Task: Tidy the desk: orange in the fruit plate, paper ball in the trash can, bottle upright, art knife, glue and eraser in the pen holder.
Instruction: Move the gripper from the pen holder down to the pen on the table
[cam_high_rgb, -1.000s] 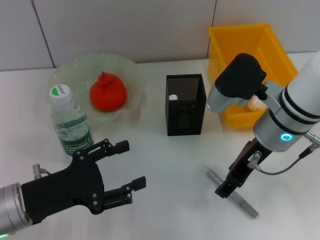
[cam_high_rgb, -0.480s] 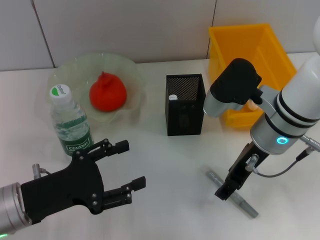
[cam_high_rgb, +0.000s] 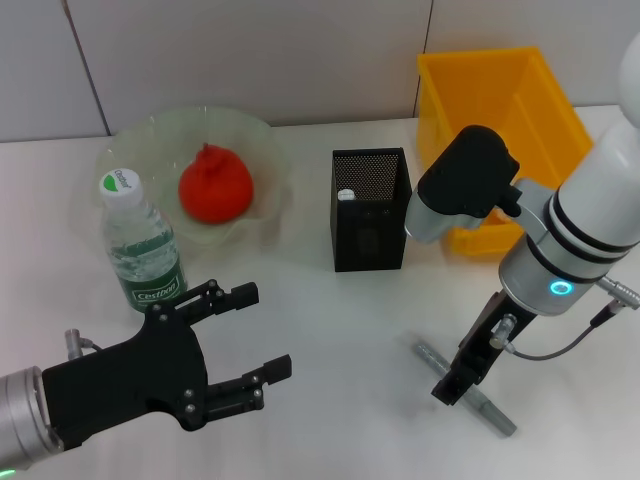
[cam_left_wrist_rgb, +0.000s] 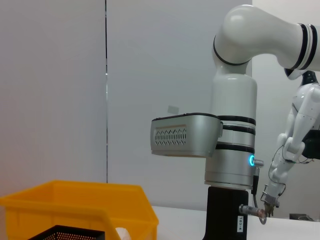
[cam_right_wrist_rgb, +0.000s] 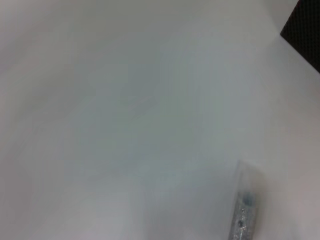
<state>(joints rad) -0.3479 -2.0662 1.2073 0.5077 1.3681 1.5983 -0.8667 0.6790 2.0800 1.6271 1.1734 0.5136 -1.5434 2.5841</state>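
Observation:
The grey art knife (cam_high_rgb: 468, 388) lies on the table at the front right, and its end shows in the right wrist view (cam_right_wrist_rgb: 244, 210). My right gripper (cam_high_rgb: 452, 384) is down on the knife's middle. My left gripper (cam_high_rgb: 262, 331) hovers open and empty at the front left. The orange (cam_high_rgb: 214, 185) sits in the fruit plate (cam_high_rgb: 130, 135). Beside the plate, the bottle (cam_high_rgb: 140, 245) stands upright. The pen holder (cam_high_rgb: 370, 212) holds a white-capped item (cam_high_rgb: 346, 195). The trash can (cam_high_rgb: 495, 95) stands at the back right. The eraser is out of view, and part of the paper ball shows in the trash can.
A grey wall runs along the table's far edge. The right arm's elbow (cam_high_rgb: 465, 180) hangs between the pen holder and the trash can. In the left wrist view the trash can (cam_left_wrist_rgb: 75, 205) and the right arm (cam_left_wrist_rgb: 232, 150) show.
The right arm's elbow has drifted slightly left and down while its gripper stays on the art knife. The left arm has not moved.

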